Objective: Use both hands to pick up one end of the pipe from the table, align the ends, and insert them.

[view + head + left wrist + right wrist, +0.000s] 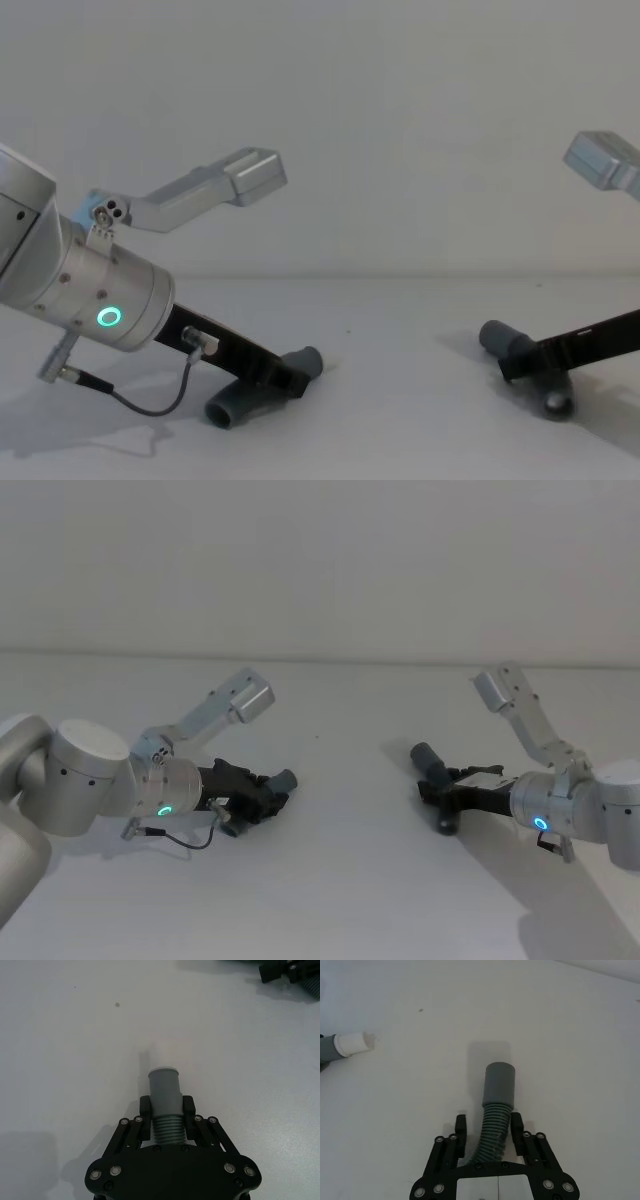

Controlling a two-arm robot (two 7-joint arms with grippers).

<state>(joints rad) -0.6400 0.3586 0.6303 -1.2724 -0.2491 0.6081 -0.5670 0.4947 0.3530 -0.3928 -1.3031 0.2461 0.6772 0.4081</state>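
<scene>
**A:** What is hard to read here?

**B:** Whether either piece is off the table (340,890). From the chest, the left piece (240,400) has its open end low by the surface and the left collar (310,360) tilted up. I cannot tell if the low end touches. The right piece (557,402) is the same, and black fingers cross its middle and hide it.

**A:** Anything cut off?

**B:** The right arm (590,340) runs off the chest view's edge. The head view shows its wrist and ring light. In the right wrist view the left piece is clipped by the frame.

**A:** And the grips?

**B:** The wrist views settle what the wide ones leave vague. The left gripper (166,1109) is clamped on the left piece. Both fingers (145,1109) press it where the smooth collar meets the ribbed hose, and the collar sticks out past the tips. The right gripper (489,1127) straddles the ribbed part of the right piece with its jaws apart. Bare table shows between one finger (461,1127) and the hose, and the other finger sits just beside the hose. The right collar (500,1082) juts beyond the tips. The left wrist view also catches the right gripper farther off, clipped by the frame.

**A:** How do the pieces lie?

**B:** Well apart, one on each side. From the head, both collars angle inward and away from the robot.
</scene>
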